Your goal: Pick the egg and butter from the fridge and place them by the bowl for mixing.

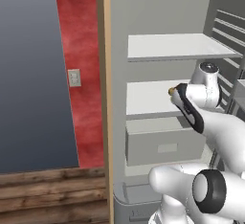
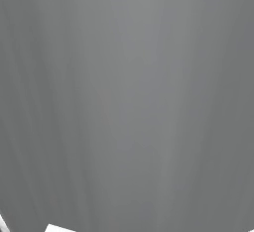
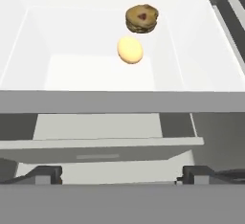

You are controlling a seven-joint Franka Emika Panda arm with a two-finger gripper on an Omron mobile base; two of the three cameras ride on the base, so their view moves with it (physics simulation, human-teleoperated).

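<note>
Two dark fingertips (image 3: 48, 174) of the gripper (image 3: 119, 175) stand far apart at the bottom of the hand view, jaws wide open and holding nothing. Just beyond them lies the grey box drawer (image 3: 103, 158) of the fridge (image 1: 162, 7), and above it the white shelf (image 3: 72, 74). On that shelf rests the egg (image 3: 130, 50), pale yellow-tan, just beside a round brown cookie-like item (image 3: 141, 18) lying farther back. From the left base view, the white arm (image 1: 210, 122) reaches toward the middle shelf, beside a red wall strip (image 1: 79, 74) with a switch plate (image 1: 74, 78).
</note>
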